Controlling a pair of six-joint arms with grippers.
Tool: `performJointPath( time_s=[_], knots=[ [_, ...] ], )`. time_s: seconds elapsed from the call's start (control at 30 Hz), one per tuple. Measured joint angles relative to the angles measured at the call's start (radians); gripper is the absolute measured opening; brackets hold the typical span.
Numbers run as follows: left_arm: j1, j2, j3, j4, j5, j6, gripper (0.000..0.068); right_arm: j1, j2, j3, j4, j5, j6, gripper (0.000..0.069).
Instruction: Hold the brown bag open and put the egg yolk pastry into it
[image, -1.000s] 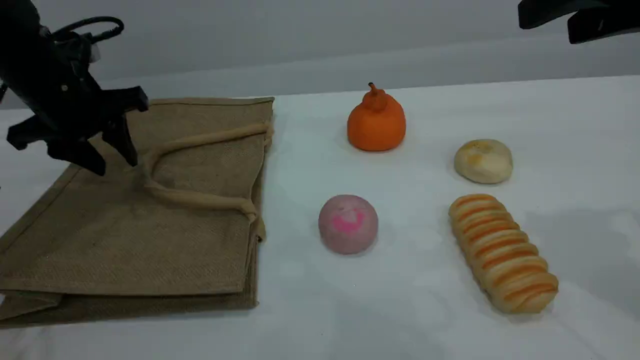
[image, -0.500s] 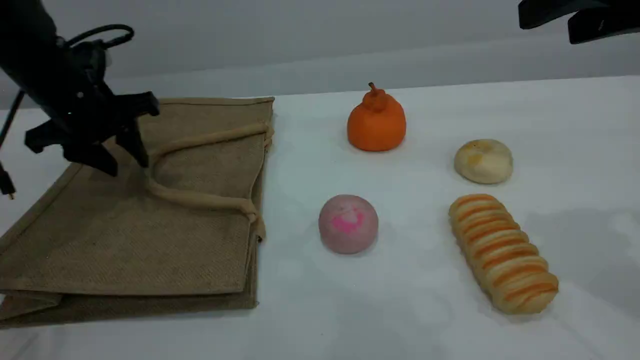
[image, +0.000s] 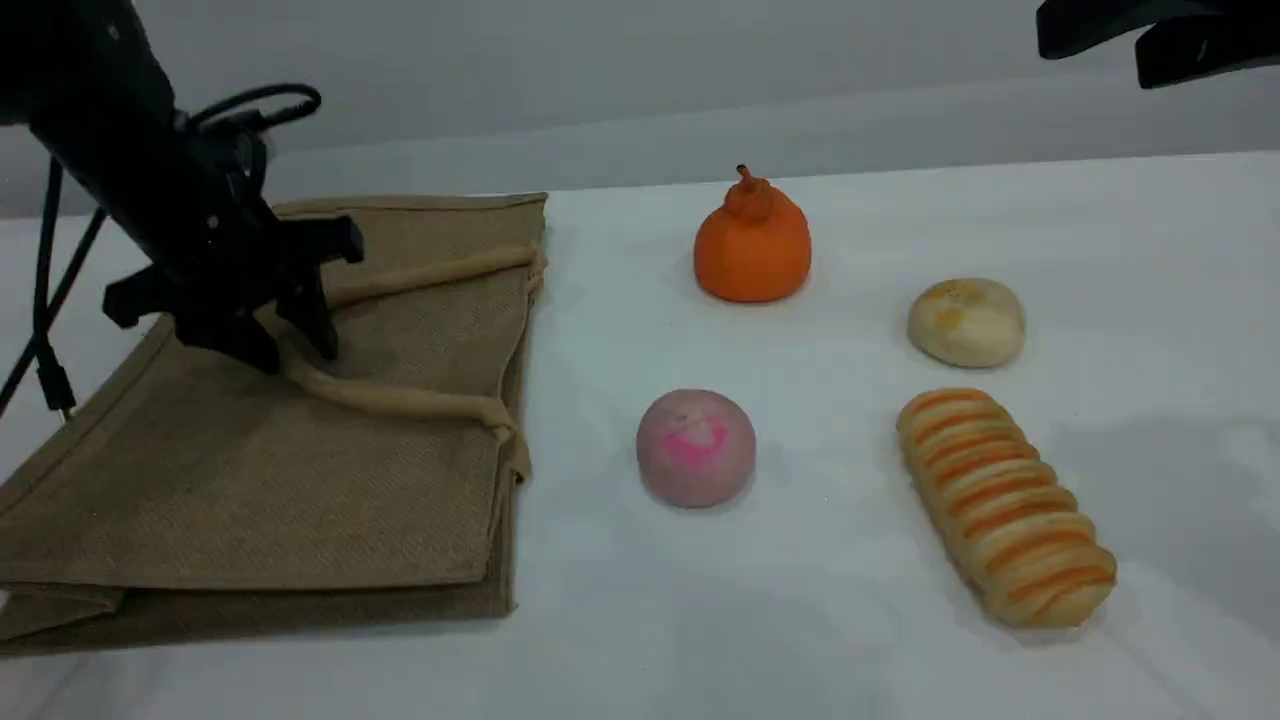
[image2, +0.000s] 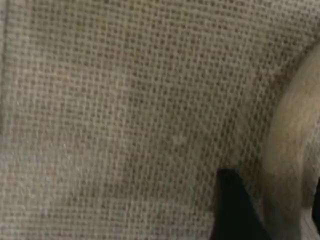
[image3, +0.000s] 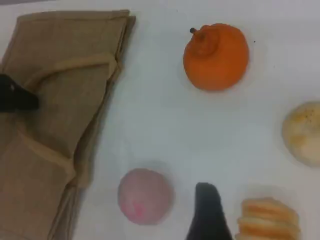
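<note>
The brown bag (image: 250, 480) lies flat on the table's left side, its rope handles (image: 400, 402) curled on top. My left gripper (image: 290, 345) is open and low over the bag, its fingertips on either side of the upper handle's bend. The left wrist view is filled with the bag's weave (image2: 125, 125), with the handle (image2: 295, 150) just right of one dark fingertip (image2: 235, 210). The egg yolk pastry (image: 966, 322) sits at the far right, also seen in the right wrist view (image3: 305, 132). My right gripper (image: 1100, 45) hovers high above it, open and empty.
An orange pumpkin-shaped item (image: 752, 245) stands at the back middle. A pink-marked round bun (image: 696, 448) lies just right of the bag. A long orange-striped loaf (image: 1005, 505) lies in front of the pastry. The left arm's cable (image: 45, 300) hangs over the bag's left edge.
My left gripper has moved right and down across the bag, onto the bend of the handle. The right gripper and the food items have not moved.
</note>
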Motion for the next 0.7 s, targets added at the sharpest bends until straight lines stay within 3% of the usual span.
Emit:
performJointPath(
  time_s=[0.13,0.23,0.43,0.57,0.7],
  knots=[
    [0.000,0.009,-0.001,0.000,-0.011,0.000,0.0346,0.000,0.000,0.000,0.000,0.000,0.000,0.0434],
    [0.000,0.009,-0.001,0.000,-0.011,-0.001,0.0300,0.000,0.000,0.000,0.000,0.000,0.000,0.0434],
    [0.000,0.009,-0.002,-0.003,-0.011,-0.015,0.0087,0.000,0.000,0.000,0.001,0.000,0.000,0.0434],
    [0.000,0.009,-0.037,-0.002,0.026,-0.018,0.0081,0.000,0.000,0.000,0.040,0.000,0.000,0.0434],
    [0.000,-0.027,-0.129,0.006,0.154,0.003,0.0081,0.000,0.000,0.000,0.045,0.000,-0.010,0.0434]
  ],
)
